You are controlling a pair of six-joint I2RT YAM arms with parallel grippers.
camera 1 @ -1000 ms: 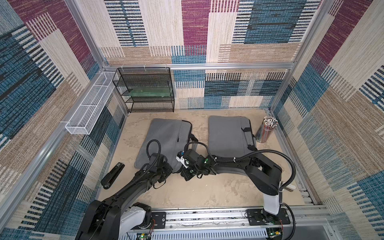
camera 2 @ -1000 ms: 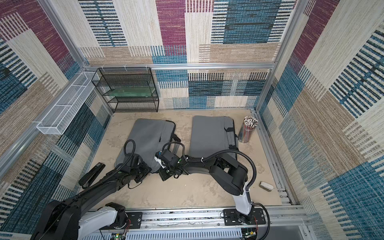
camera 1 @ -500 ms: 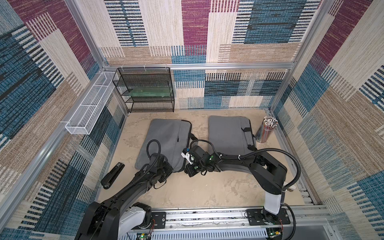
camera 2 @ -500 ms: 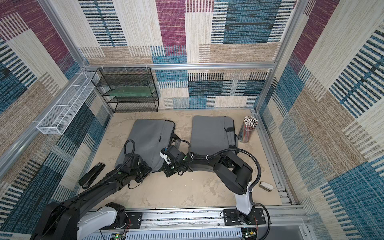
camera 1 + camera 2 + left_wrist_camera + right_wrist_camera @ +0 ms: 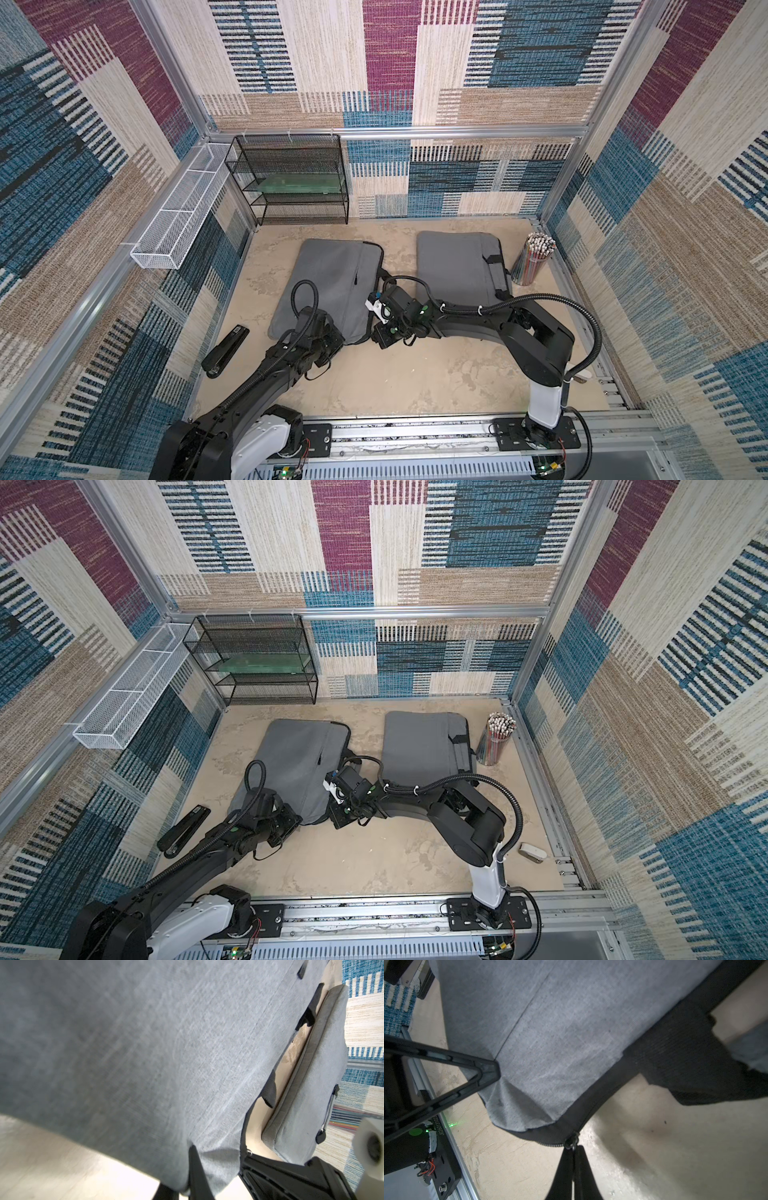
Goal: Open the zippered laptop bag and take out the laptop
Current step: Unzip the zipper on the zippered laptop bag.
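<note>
The left gripper (image 5: 180, 1167) pinches the lower corner of the bag (image 5: 332, 282) left of centre in both top views; the right gripper (image 5: 573, 1150) is clamped on its zip pull (image 5: 571, 1142).

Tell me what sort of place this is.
Likely a robot test booth set up like an office desk: carpet-covered walls, a black mesh shelf, a cup of pencils and a stapler.
</note>
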